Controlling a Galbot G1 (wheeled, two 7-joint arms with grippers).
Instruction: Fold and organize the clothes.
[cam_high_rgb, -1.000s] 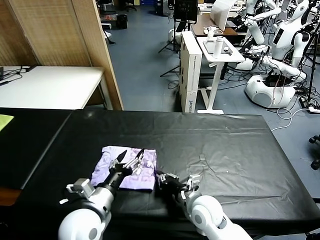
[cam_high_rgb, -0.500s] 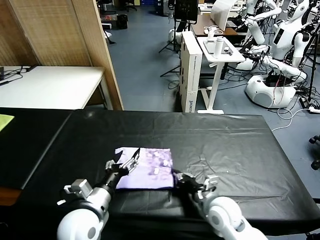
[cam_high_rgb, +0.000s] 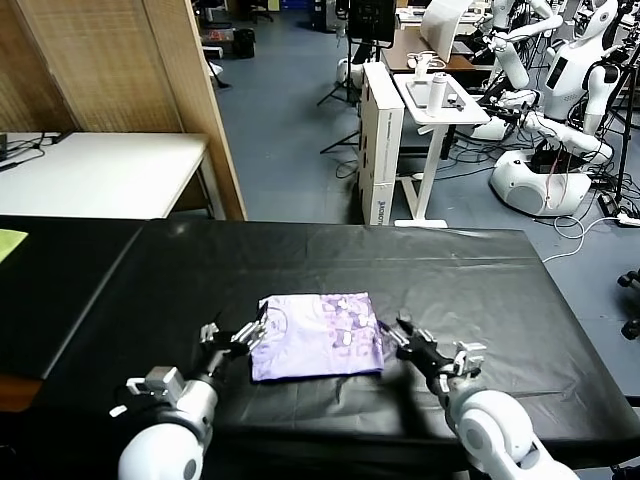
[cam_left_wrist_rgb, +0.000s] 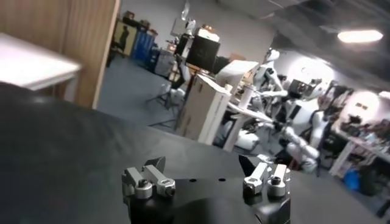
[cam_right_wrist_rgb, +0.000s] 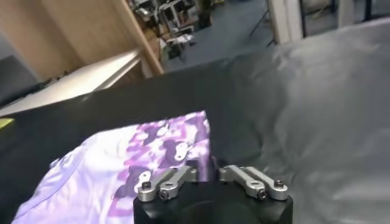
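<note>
Left arm (cam_high_rgb: 160, 450): rounded glossy white-grey shell, black wrist section. Left gripper (cam_high_rgb: 238, 338): black base, silver metal jaws, visible screw heads. Right arm (cam_high_rgb: 495, 440): matching white rounded shell. Right gripper (cam_high_rgb: 415, 347): black body, silver linkage jaws, small bolts.

No text, label, brand, number or sign can be read in any of the views. The purple print on the folded T-shirt (cam_high_rgb: 318, 349) is seen as a pattern of shapes only, with no letters made out in it. The dark print low on the white cabinet (cam_high_rgb: 379, 140) behind the table and any marks on the equipment farther back in the room are too small to be read.
</note>
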